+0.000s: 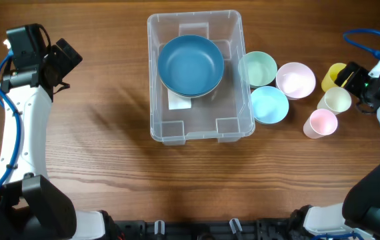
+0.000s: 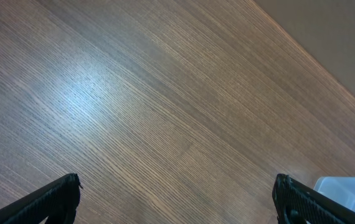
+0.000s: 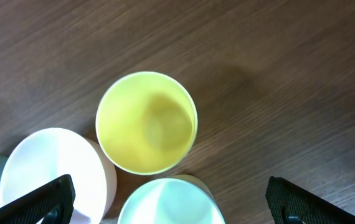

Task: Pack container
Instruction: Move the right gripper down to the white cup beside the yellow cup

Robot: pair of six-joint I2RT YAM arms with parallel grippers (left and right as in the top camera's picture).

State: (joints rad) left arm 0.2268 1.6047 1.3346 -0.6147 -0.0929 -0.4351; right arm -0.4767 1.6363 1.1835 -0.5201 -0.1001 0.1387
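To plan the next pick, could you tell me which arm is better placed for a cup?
Probably right: the right gripper hangs open over the yellow plastic cup; the left gripper faces bare wooden table across the clear plastic container.

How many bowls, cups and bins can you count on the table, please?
Bowls: 4 (dark blue bowl, green bowl, light blue bowl, pink bowl)
Cups: 3 (yellow cup, cream cup, pink cup)
Bin: 1
Total: 8
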